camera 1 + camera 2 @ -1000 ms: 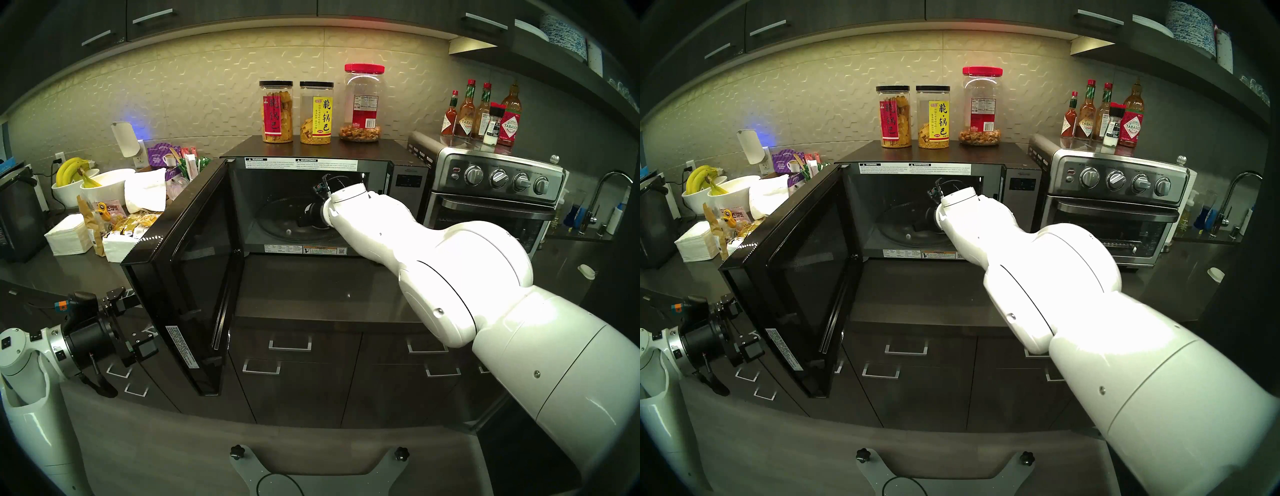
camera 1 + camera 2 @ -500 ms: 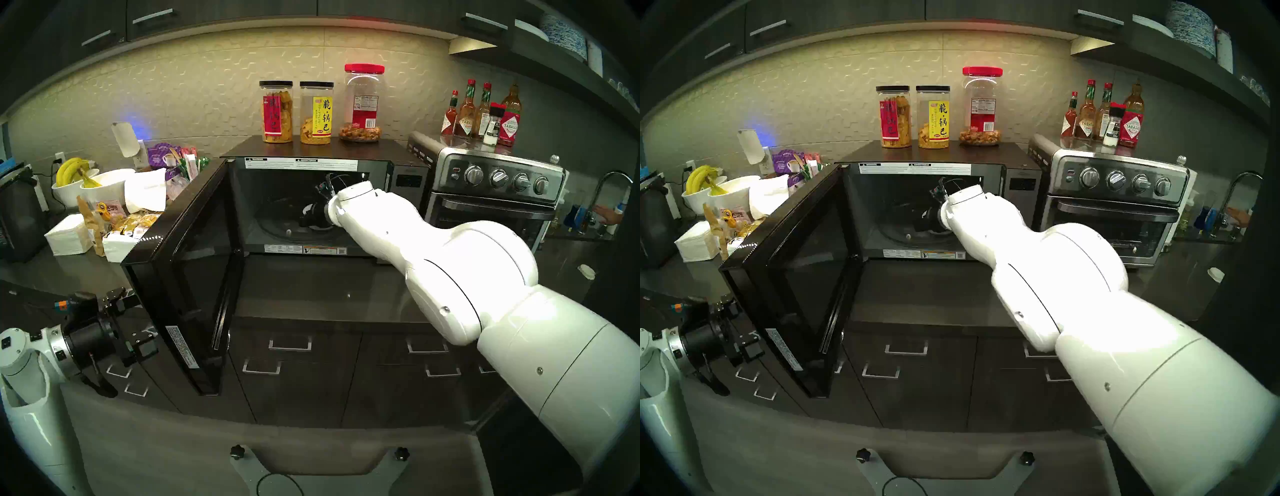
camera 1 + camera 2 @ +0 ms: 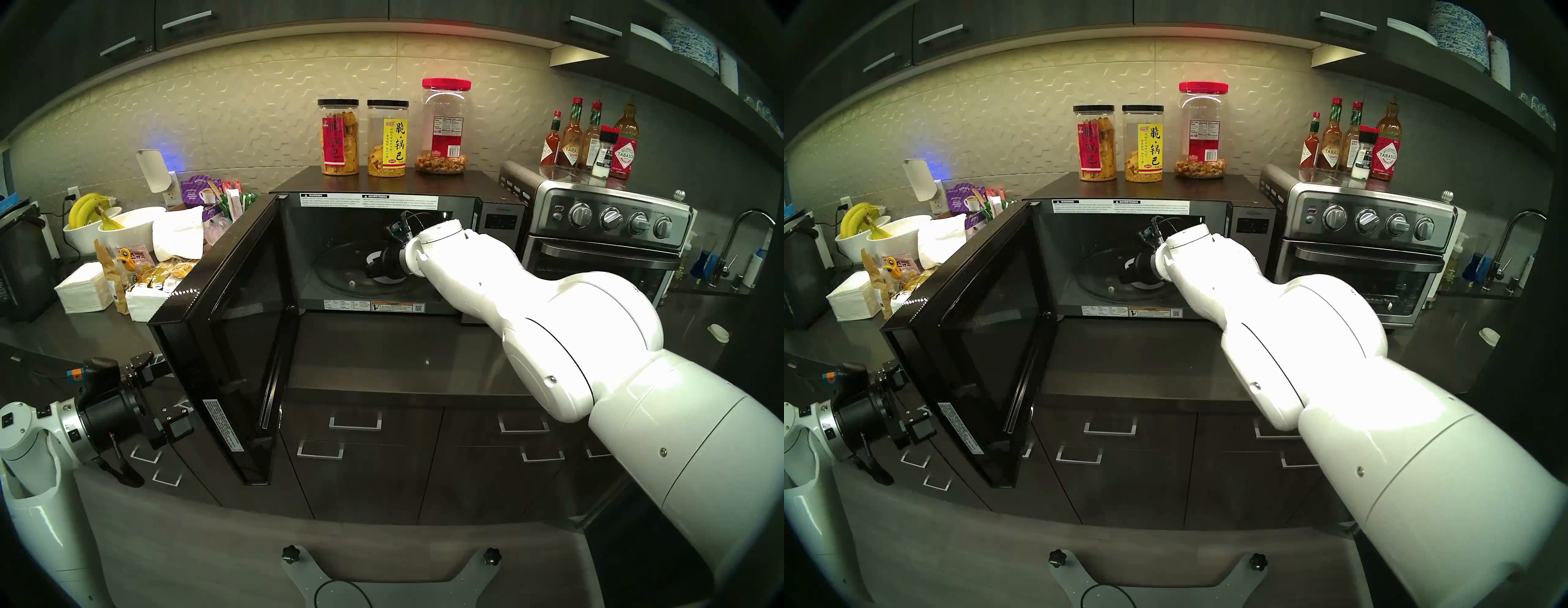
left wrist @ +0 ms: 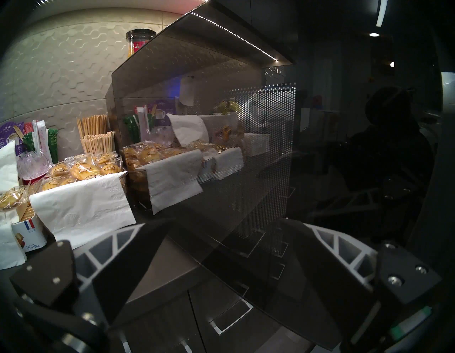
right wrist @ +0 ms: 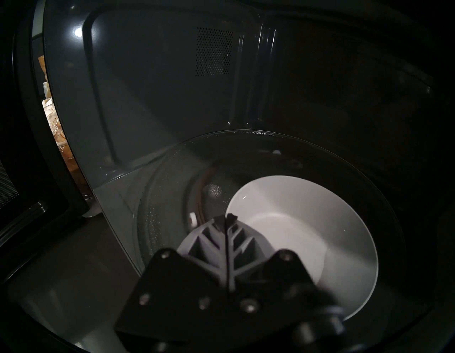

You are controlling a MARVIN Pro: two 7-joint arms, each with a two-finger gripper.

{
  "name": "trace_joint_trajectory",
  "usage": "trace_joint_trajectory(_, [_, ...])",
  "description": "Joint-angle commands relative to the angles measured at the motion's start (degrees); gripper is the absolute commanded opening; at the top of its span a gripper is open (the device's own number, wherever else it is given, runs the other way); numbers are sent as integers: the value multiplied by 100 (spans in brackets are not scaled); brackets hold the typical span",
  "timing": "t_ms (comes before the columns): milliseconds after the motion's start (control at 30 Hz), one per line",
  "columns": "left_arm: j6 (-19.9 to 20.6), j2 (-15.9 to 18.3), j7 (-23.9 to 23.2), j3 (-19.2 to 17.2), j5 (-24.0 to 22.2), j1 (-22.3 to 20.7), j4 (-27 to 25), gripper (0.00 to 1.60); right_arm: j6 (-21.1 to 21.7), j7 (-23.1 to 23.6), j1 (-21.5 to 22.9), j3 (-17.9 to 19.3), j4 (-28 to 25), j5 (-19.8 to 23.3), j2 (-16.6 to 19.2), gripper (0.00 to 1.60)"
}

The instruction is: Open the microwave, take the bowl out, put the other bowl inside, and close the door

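A: Head view first. What holds what?

B: The microwave (image 3: pixel 500 220) sits mid-frame with the door (image 3: pixel 225 331) swung wide toward the lower left. Inside, the bowl (image 3: pixel 384 278) shows as a white sliver on the glass turntable (image 3: pixel 339 276), mostly hidden by the right gripper (image 3: pixel 373 268). On top stand three jars: one with a red label (image 3: pixel 338 136), one with a yellow label (image 3: pixel 387 138) printed in Chinese characters, and a red-lidded jar (image 3: pixel 445 125), the last two holding snacks only in their lower parts. At left, two white bowls hold bananas (image 3: pixel 91 210).

A: Any brands?

B: "TABASCO" on the sauce bottles (image 3: pixel 625 146) at upper right, on the toaster oven (image 3: pixel 606 237). "WARNING" and "ADVERTENCIA" on the sticker above the cavity.

A: Left wrist view?

B: The left gripper (image 4: pixel 221 268) has its fingers spread apart, empty, facing the door's glass. At lower left, a box (image 4: pixel 28 235) with a French flag reads "500 g"; wrapped cakes (image 4: pixel 83 170) lie in it.

A: Right wrist view?

B: The right gripper's fingers are pressed together, tips at the bowl's near rim. I cannot tell if the rim is pinched. The bowl is empty, at lower right.
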Motion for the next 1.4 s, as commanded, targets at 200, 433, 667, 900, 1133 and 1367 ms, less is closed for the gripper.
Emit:
trace_joint_trajectory(200, [-8, 10, -37, 10, -21, 1, -66, 160, 2, 602, 36, -15, -278, 0, 161, 0])
trace_joint_trajectory(433, [-8, 9, -35, 11, -17, -2, -63, 160, 7, 931, -5, -15, -386, 0, 269, 0])
trace_joint_trajectory(667, [-7, 8, -34, 11, -14, -5, -61, 160, 6, 1224, -51, -17, -503, -1, 386, 0])
trace_joint_trajectory(900, [-7, 7, -35, 11, -11, -6, -62, 160, -6, 1442, -111, -15, -681, -3, 503, 41])
trace_joint_trajectory(1133, [-7, 7, -36, 11, -9, -7, -63, 160, 13, 1621, -210, -22, -903, -7, 603, 59])
trace_joint_trajectory(1367, [-7, 6, -37, 11, -7, -8, -63, 160, 42, 1780, -340, -29, -1205, -6, 722, 73])
